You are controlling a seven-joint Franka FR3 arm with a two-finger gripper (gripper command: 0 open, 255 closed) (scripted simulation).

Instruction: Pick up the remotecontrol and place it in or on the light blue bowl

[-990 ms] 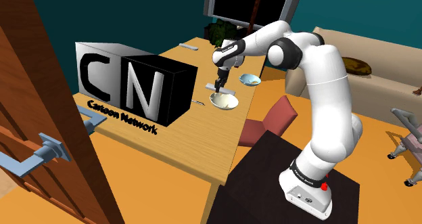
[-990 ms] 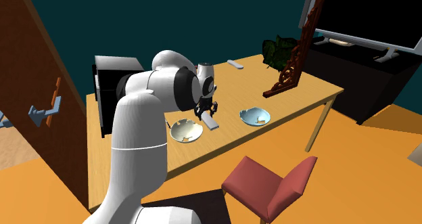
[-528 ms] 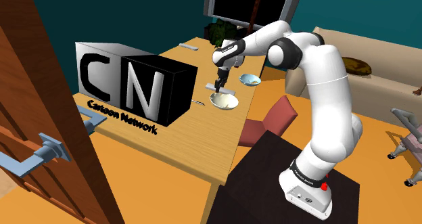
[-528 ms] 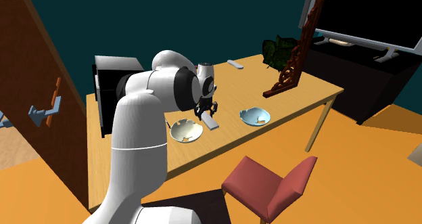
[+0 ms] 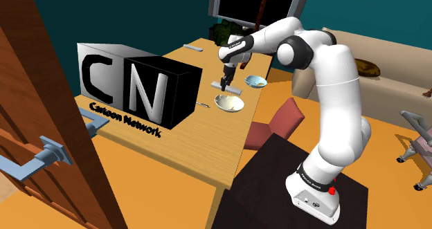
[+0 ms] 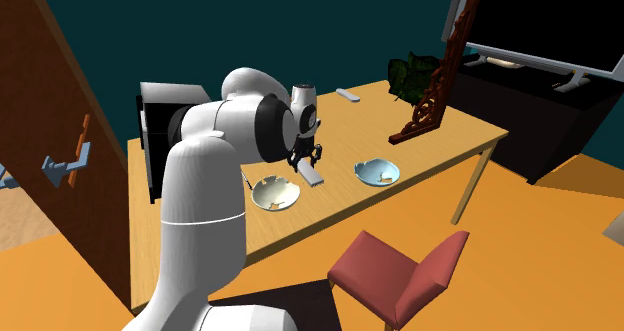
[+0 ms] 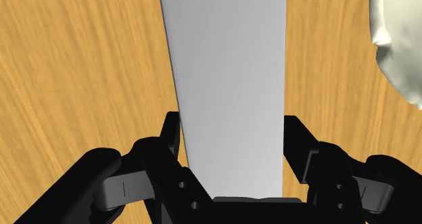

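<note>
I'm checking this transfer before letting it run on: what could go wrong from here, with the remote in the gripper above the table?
1. The gripper clasps the grey remote only across its long edges, so it could pivot or slip during the carry.
2. The off-white bowl sits nearer to the gripper than the light blue bowl; releasing early would probably land the remote on the table, short of the light blue one.
</note>
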